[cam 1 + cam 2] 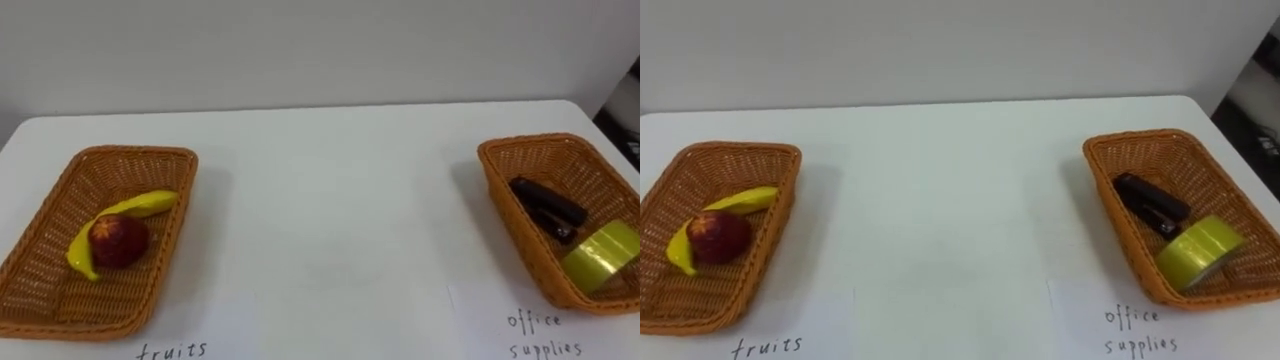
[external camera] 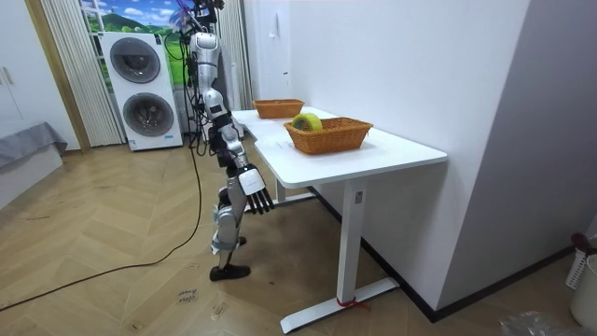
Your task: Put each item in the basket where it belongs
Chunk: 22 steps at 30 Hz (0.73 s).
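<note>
Two white paper labels, handwritten, lie at the table's near edge: one [image 1: 172,350] before the left basket, one [image 1: 545,335] before the right.

Count: two shallow rectangular brown wicker baskets, well apart on the white table [image 1: 330,200]. Four items, all inside baskets.

Left wicker basket [image 1: 135,152]: one curved yellow banana [image 1: 145,205], one dark red apple [image 1: 118,240] touching its inner bend.

Right wicker basket [image 1: 535,140]: one long dark brown stapler-like piece [image 1: 548,205], and just beside it one yellow-green tape roll [image 1: 600,255], tilted against the near wall.

Robot stands at the table's long side, facing it. Right hand [image 2: 256,191] hangs below the tabletop edge, fingers loose and spread, holding nothing.

Handling, my judgement:
- banana: soft, bruises easily; take round the middle, gently
- apple: firm, smooth, likely to roll; wrap from above
- tape roll: light, stiff; pinch across the rim
- dark piece: rigid, probably the heaviest; grip across its long sides

Sorting looks finished: fruit left, supplies right.
</note>
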Available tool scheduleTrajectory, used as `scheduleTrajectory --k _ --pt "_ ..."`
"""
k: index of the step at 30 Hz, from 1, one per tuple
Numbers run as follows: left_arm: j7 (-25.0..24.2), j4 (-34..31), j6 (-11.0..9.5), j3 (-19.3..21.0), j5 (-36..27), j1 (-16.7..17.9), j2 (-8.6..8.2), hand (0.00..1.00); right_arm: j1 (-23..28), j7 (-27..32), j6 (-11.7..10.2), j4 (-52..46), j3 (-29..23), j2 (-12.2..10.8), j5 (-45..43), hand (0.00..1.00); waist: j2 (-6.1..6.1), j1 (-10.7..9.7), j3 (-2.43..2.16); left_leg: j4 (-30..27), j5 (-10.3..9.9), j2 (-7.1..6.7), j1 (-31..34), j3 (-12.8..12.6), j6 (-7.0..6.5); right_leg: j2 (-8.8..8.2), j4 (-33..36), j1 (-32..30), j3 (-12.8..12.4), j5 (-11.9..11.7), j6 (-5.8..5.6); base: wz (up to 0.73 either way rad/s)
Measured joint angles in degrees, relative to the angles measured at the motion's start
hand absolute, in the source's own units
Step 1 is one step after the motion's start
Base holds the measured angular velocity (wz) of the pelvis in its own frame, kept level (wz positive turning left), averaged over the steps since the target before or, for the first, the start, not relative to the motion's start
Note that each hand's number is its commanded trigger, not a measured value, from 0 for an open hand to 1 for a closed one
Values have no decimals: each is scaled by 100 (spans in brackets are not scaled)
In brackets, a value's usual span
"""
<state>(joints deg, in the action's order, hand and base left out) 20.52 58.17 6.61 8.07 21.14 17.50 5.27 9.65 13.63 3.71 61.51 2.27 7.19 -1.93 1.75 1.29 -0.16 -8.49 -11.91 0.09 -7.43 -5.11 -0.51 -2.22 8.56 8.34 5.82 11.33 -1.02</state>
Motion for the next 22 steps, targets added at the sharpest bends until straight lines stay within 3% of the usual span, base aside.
scheduleTrajectory --k 7,22 --pt "147 -31 41 -272 96 -27 -21 0 -159 -106 -120 -115 551 -22 -269 0 -59 91 20 -15 -1 -1 33 123 3 -4 -4 70 174 0 0 10" --pt "116 -28 62 -279 106 -15 -64 0 -108 -345 -128 -116 551 -68 -26 0 -60 73 28 -114 -10 -52 79 325 8 -41 -93 168 374 5 -6 6"
